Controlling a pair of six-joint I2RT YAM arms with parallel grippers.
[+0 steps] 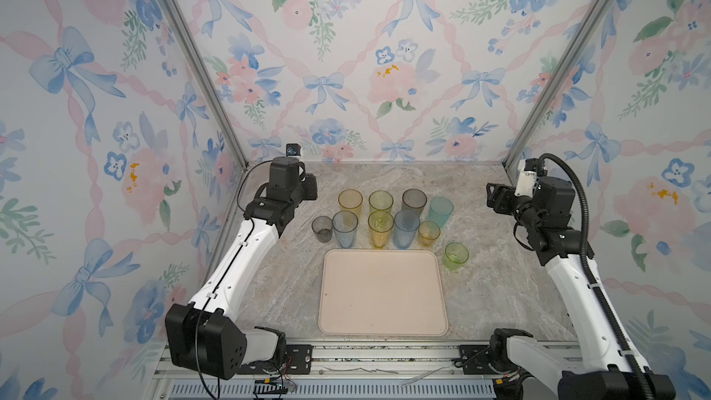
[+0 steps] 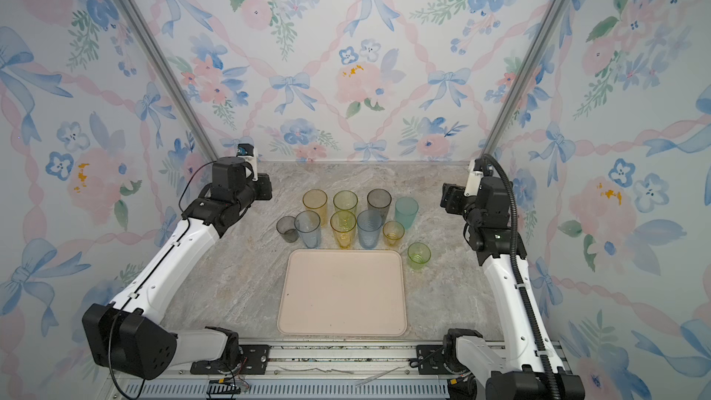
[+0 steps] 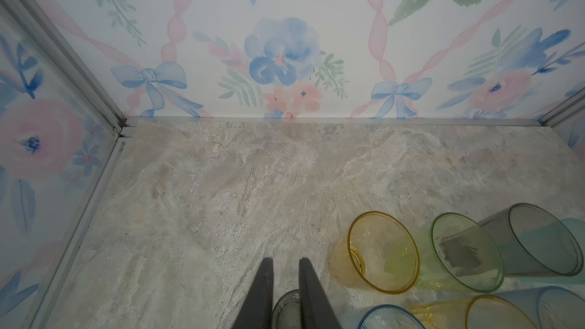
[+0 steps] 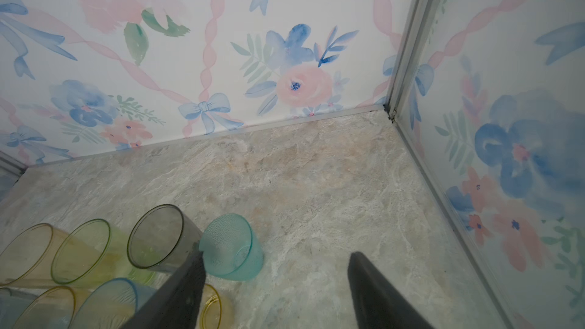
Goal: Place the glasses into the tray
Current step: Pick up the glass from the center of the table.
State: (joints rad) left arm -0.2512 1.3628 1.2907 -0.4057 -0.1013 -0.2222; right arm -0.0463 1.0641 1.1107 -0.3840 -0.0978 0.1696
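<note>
Left wrist view: left jaws narrowly apart, empty | right jaws wide apart, empty | glasses outside tray

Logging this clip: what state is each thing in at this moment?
Large cream rectangular tray: empty, flat on the marbled tabletop.
Nine translucent tinted tumblers: standing clustered beyond the tray, none inside.
Short green translucent tumbler: standing alone beside the tray's far corner.
Left pincer: jaws narrowly apart, holding nothing.
Right pincer: jaws wide apart, holding nothing.
</note>
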